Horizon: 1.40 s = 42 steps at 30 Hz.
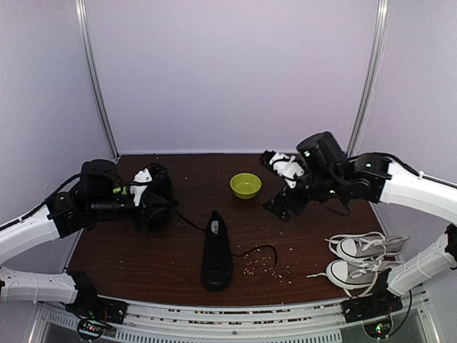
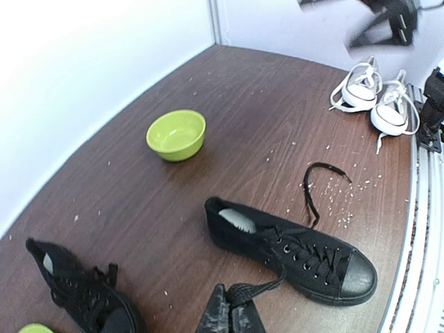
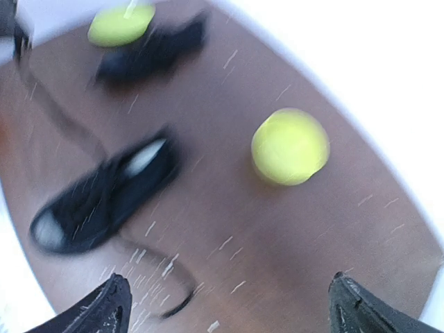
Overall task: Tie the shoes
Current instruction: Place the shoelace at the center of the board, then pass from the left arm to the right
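Two pincers, two states. The left pincer (image 2: pixel 229 312) is pressed together on a black lace end (image 2: pixel 253 288), which runs just ahead to the black shoe (image 2: pixel 291 253). The second shoe (image 2: pixel 83 291) lies close at its left. The right pincer (image 3: pixel 232 302) hangs spread and empty, well apart from the shoe. The step looks like gathering the lace ends, so next the right must take the loose end (image 2: pixel 323 165). No writing is legible.

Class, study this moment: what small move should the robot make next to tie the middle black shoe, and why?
Probably lower the open right gripper to the loose lace lying on the table beside the black shoe and close on it. The left gripper is shut on the taut lace, so only that second end is unheld.
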### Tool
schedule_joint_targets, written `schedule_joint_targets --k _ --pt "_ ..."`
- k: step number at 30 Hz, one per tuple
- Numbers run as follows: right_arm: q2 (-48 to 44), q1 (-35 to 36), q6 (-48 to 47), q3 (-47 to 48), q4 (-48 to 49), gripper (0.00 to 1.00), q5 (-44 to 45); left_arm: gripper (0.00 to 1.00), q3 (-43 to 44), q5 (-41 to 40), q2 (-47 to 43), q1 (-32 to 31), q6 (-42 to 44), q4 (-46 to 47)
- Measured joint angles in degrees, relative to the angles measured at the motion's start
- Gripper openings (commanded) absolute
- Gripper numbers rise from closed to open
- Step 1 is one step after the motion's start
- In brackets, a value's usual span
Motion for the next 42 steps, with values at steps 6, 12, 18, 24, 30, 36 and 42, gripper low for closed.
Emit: schedule_joint_targets --k 6,12,18,24,30,36,42 --pt "-9.2 -0.6 -3.4 -8.5 26.9 1.0 7.7 0.0 0.8 3.1 3.1 0.0 4.0 4.5" --pt "1.0 -0.2 -0.7 -9.7 37.0 0.99 -8.6 0.0 0.8 3.9 5.9 0.0 5.7 9.3" --pt "11.8 3.8 1.9 -10.2 43.5 0.86 -13.4 0.0 -0.3 4.5 5.4 0.0 5.7 14.8" --pt "22.9 5.9 2.7 -8.5 47.8 0.65 -17.7 0.0 -3.3 5.2 2.6 0.0 5.3 19.2" --pt "28.1 5.9 2.6 -8.3 52.4 0.43 -20.5 0.0 -3.3 5.3 2.8 0.0 5.3 20.3" --pt "29.1 5.9 2.9 -7.5 54.9 0.18 -21.7 0.0 -3.3 5.4 2.9 0.0 5.3 20.5" --pt "29.2 5.8 3.3 -7.2 54.8 0.03 -21.9 0.0 -3.3 5.7 2.9 0.0 5.3 20.5"
